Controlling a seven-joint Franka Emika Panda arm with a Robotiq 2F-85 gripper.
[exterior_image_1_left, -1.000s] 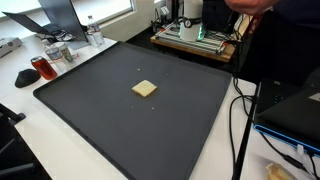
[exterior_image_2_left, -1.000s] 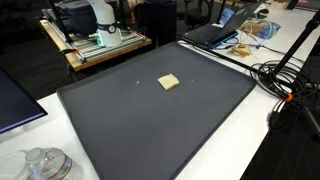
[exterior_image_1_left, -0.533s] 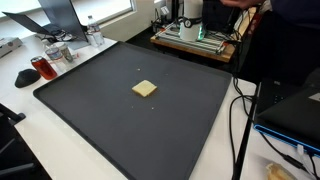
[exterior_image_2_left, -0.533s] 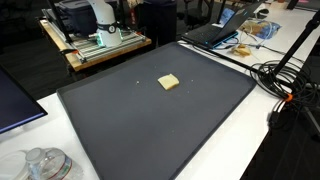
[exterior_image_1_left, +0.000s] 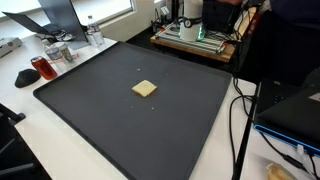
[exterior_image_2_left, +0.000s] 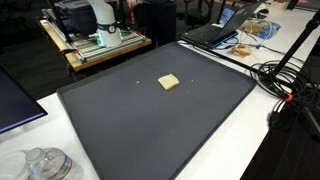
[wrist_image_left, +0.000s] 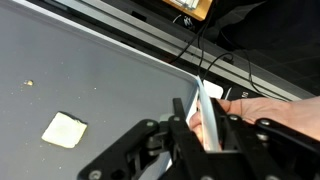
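While both exterior views show only a tan square (exterior_image_1_left: 144, 89) on the mat (exterior_image_1_left: 80, 110), the wrist view catches the gripper (wrist_image_left: 203, 128) straddling a white card (wrist_image_left: 208, 103) that a hand (wrist_image_left: 262, 108) holds, right of the square. Can't tell if it's actually clamped.

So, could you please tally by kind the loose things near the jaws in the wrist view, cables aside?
Tan square piece: 1
Small crumb: 1
White sheet: 1
Person's hand: 1
Total: 4
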